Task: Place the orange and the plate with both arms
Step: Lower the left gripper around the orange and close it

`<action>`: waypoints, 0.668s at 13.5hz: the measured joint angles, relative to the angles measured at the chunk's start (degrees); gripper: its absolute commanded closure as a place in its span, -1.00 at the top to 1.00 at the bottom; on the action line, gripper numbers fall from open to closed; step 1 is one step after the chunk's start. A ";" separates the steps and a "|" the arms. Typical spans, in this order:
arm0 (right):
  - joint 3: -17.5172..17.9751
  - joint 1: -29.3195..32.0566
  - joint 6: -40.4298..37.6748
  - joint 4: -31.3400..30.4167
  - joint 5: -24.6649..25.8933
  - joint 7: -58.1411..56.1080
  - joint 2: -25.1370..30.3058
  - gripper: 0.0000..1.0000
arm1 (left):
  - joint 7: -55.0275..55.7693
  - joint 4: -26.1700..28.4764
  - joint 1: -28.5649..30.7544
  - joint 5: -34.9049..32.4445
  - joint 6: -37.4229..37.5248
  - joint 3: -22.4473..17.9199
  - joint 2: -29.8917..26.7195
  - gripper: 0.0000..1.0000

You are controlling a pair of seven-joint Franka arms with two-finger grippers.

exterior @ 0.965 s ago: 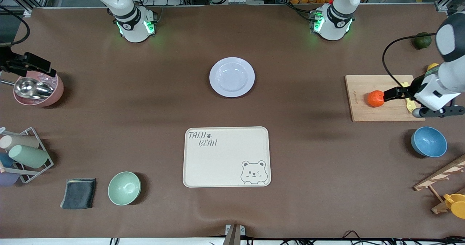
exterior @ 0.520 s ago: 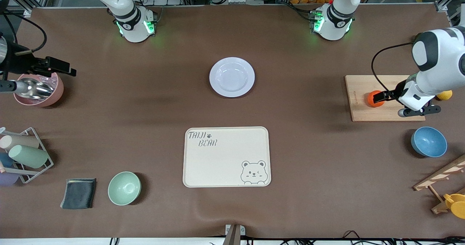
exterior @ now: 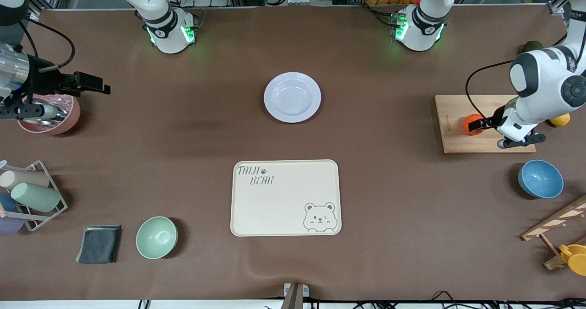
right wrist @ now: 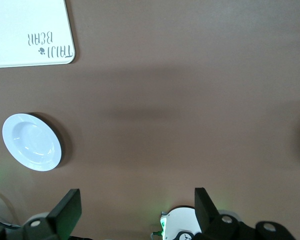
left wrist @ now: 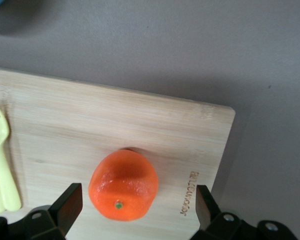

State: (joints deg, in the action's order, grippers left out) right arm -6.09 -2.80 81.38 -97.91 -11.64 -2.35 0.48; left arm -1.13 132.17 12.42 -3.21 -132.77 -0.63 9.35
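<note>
So over the last second the left gripper point(left wrist: 135, 210) has dropped down over the wooden cutting board point(exterior: 451, 137), jaws wide apart either side of the glossy, slightly dimpled orange point(exterior: 471, 124), so a grab looks imminent. The right gripper point(exterior: 103, 88) has swung out over the worktop beside the pink bowl point(exterior: 68, 119), jaws apart and empty. The smooth round lavender plate point(exterior: 292, 97) sits untouched mid-worktop, farther from the front camera than the cream bear tray point(exterior: 284, 203).

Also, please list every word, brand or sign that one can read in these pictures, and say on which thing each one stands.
"TAIJI BEAR", with a paw mark and a drawn bear face: on the cream tray.
Engraved brand on the wooden cutting board, near its edge beside the orange: too blurred to read.
Small round marks on the two arm bases: too small to read.
</note>
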 measured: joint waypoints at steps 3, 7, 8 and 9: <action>0.15 -0.71 0.01 -0.18 -0.80 -0.08 -0.07 1.00 | 0.00 0.08 0.21 0.00 -0.65 0.00 1.21 1.00; 0.15 -1.19 0.09 -0.35 -4.38 -0.10 -1.63 1.00 | 0.00 0.35 0.91 0.00 -1.83 0.00 3.34 1.00; 0.15 -1.41 0.40 -0.36 -4.67 -0.16 -2.25 1.00 | 0.00 0.39 1.35 -0.12 -2.32 0.00 3.90 1.00; 0.16 -2.01 1.56 -0.41 -4.95 -0.28 -3.01 1.00 | 0.00 0.42 1.67 -0.30 -2.79 -0.01 4.46 1.00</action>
State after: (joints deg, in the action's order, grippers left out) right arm -5.93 -4.82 82.94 -98.32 -16.59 -2.63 -2.52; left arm -1.13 132.60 14.08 -3.50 -135.56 -0.63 13.82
